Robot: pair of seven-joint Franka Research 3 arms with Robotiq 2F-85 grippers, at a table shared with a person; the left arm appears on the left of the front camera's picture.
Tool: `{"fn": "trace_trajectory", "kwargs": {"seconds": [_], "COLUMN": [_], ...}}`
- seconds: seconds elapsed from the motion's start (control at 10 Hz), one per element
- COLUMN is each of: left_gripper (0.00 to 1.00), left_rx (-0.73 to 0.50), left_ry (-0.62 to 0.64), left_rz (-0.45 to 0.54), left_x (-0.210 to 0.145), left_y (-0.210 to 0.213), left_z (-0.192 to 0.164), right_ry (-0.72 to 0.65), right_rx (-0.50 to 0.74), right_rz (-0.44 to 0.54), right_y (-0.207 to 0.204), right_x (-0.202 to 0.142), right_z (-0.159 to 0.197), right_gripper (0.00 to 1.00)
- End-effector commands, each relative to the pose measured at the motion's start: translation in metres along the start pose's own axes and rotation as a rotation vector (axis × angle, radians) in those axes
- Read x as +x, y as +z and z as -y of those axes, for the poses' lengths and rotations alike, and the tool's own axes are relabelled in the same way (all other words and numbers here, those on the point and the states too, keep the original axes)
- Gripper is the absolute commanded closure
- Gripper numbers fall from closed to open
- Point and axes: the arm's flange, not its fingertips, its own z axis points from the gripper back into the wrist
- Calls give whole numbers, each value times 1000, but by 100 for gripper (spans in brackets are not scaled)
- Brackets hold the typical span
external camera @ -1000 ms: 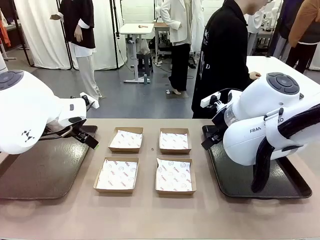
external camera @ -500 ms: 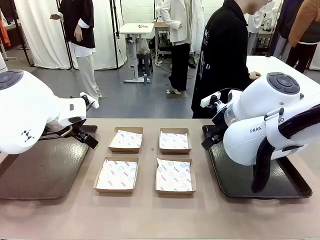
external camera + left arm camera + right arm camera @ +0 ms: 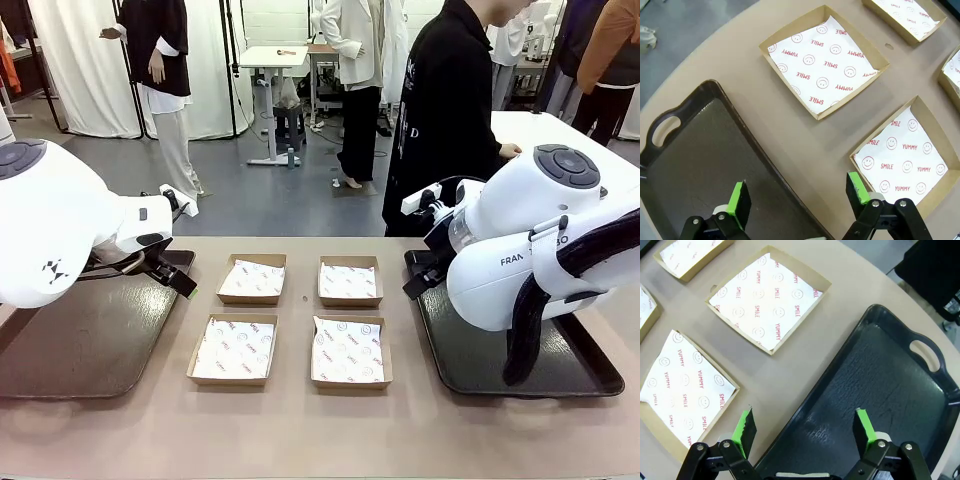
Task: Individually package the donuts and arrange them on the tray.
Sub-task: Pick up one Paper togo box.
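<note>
Hovering with fingers (image 3: 740, 201) spread and empty, the left gripper (image 3: 798, 194) hung over the rim of the left tray (image 3: 695, 150). 4 boxes (image 3: 228, 381) at the middle of the table (image 3: 300, 435) showed paper (image 3: 825, 65) printed "SMILE" and "YUMMY". Likewise released, the right gripper (image 3: 804, 427) hung above the edge of the right tray (image 3: 880, 385); the right arm (image 3: 520, 285) read "FRAN".

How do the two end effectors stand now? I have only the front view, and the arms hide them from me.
Observer: The left wrist view shows the left end effector open and empty, above the rim of the left tray.
Operator: And the other one?
Observer: The right wrist view shows the right end effector open and empty as well, above the rim of the right tray.
Operator: One more: what does the red print say?
Observer: The paper in the boxes shows smiley faces and the words SMILE and YUMMY.
</note>
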Motion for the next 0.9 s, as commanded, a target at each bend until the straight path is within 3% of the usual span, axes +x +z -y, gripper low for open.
{"fn": "trace_trajectory", "kwargs": {"seconds": [0.0,0.4,0.7,0.8], "left_gripper": [0,0,0,0], "left_rx": [0,0,-65,-107], "left_ry": [0,0,-154,-176], "left_rz": [0,0,-5,-49], "left_x": [0,0,-54,-68], "left_y": [0,0,64,81], "left_z": [0,0,10,8], "right_ry": [0,0,45,62], "right_rx": [0,0,25,44], "right_rz": [0,0,-72,-96], "right_y": [0,0,65,87], "right_x": [0,0,-59,-77], "right_z": [0,0,-4,-5], "right_gripper": [0,0,0,0]}}
